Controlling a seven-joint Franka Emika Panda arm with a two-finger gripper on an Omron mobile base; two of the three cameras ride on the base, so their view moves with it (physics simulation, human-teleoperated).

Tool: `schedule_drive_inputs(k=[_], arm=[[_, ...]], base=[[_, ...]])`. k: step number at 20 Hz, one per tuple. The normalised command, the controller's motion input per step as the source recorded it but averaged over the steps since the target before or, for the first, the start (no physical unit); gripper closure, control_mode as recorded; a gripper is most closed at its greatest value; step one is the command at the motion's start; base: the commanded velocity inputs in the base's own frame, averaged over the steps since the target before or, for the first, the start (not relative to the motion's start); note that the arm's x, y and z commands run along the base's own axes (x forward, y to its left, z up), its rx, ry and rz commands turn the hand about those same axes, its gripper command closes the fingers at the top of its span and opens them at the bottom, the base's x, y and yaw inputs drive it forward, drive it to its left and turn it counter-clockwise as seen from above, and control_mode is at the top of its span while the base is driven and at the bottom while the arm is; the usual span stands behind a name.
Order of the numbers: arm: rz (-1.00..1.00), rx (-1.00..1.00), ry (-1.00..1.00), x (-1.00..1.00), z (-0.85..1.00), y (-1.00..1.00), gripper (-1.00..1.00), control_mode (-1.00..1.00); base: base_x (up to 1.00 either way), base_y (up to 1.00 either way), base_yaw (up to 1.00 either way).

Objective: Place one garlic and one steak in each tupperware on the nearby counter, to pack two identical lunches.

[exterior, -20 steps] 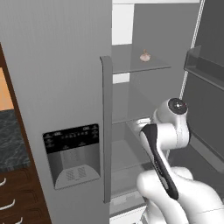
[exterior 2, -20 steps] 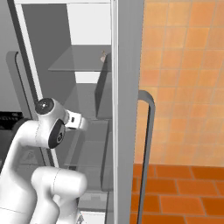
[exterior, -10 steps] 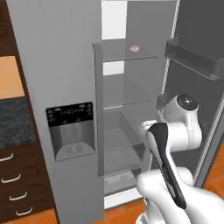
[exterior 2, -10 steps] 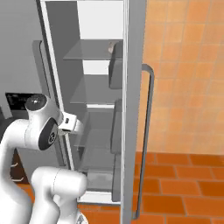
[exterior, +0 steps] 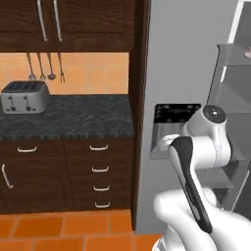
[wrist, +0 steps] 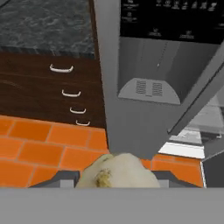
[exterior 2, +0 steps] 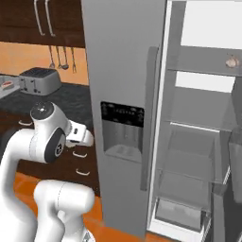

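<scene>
Evidently garlic in hand, away from the fridge

At the bottom centre of the hand view the pincer (wrist: 114, 183) is clamped on one garlic (wrist: 116, 173); another garlic (exterior 2: 231, 62) sits upper right on a fridge shelf. Risk: the round bulb slipping out over the floor (wrist: 35, 148) before reaching the worktop (exterior: 73, 115)

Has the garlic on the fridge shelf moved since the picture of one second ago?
No. The garlic lies on the same upper fridge shelf as before; the whole view has shifted because the base drove.
</scene>
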Motion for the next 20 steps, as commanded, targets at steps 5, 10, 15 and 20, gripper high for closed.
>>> schedule_drive_inputs(k=[5,10,15,20], arm=[[0.0,0.0,0.0,0.0,0.0,0.0,1.0,1.0],[0.0,0.0,0.0,0.0,0.0,0.0,1.0,1.0],[0.0,0.0,0.0,0.0,0.0,0.0,1.0,1.0],[0.0,0.0,0.0,0.0,0.0,0.0,1.0,1.0]], base=[[0.32,1.0,0.39],[0.76,1.0,0.33],[1.0,1.0,0.19],[0.96,1.0,0.01]])
